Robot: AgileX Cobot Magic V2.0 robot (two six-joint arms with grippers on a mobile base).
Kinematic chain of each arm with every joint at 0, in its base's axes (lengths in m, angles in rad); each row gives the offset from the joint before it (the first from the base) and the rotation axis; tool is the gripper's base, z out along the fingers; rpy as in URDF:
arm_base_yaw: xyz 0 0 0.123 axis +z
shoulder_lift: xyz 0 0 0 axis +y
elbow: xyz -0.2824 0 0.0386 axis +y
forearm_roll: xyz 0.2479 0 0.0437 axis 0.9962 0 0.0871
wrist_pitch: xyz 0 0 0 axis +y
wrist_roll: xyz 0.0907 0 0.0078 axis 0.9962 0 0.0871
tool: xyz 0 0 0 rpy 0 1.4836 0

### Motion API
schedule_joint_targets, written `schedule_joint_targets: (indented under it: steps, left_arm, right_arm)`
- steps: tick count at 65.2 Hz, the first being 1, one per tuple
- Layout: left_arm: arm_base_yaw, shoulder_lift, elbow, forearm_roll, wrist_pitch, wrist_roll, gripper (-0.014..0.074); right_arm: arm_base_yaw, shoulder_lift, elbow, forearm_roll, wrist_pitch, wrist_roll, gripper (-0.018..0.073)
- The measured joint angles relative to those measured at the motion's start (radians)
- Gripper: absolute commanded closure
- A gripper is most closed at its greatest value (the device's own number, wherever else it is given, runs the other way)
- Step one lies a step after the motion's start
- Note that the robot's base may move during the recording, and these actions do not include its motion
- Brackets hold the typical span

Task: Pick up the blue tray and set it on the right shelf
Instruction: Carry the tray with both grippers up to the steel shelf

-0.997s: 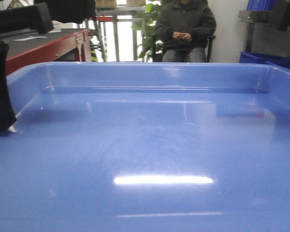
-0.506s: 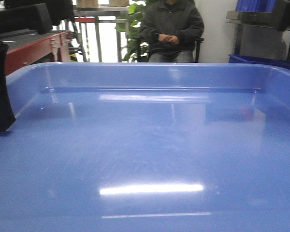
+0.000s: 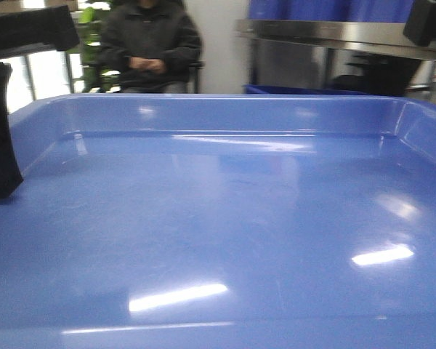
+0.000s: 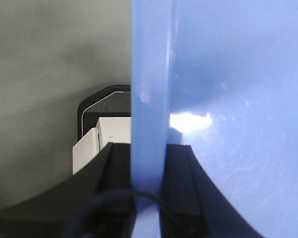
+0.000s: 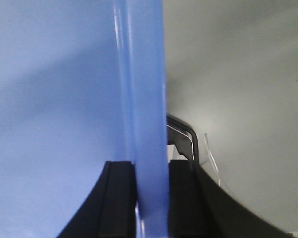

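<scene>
Okay, both hands are clenched on the tray (image 3: 218,218). My left hand (image 4: 148,148) grips the left rim, with one jaw outside the wall and one inside and the rim pinched tight between them. It's the same for my right hand (image 5: 151,166) on the right rim, jaws either side of the wall. The tray fills the front view, roughly level, held between my two hands, with a glossy floor, light streaks on it and the far wall away from me. Beside the rims the wrist views show a black-edged white part and blurred grey, and I can't tell what surface it is. The shelf (image 3: 327,33) shows beyond the far rim, up and right, with its steel lip facing me; the tray isn't on it. Blue bins (image 3: 327,9) sit on top of the shelf. A person (image 3: 151,43) in a dark jacket is seated behind, upper left, hands together.
</scene>
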Motion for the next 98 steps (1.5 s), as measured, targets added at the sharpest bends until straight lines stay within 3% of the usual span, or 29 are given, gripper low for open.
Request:
schedule_joint_targets:
  steps: [98]
  left_arm:
    - [0.000, 0.000, 0.000, -0.006, 0.023, 0.000, 0.0645]
  right_arm:
    - [0.000, 0.000, 0.000, 0.002, 0.000, 0.000, 0.0365]
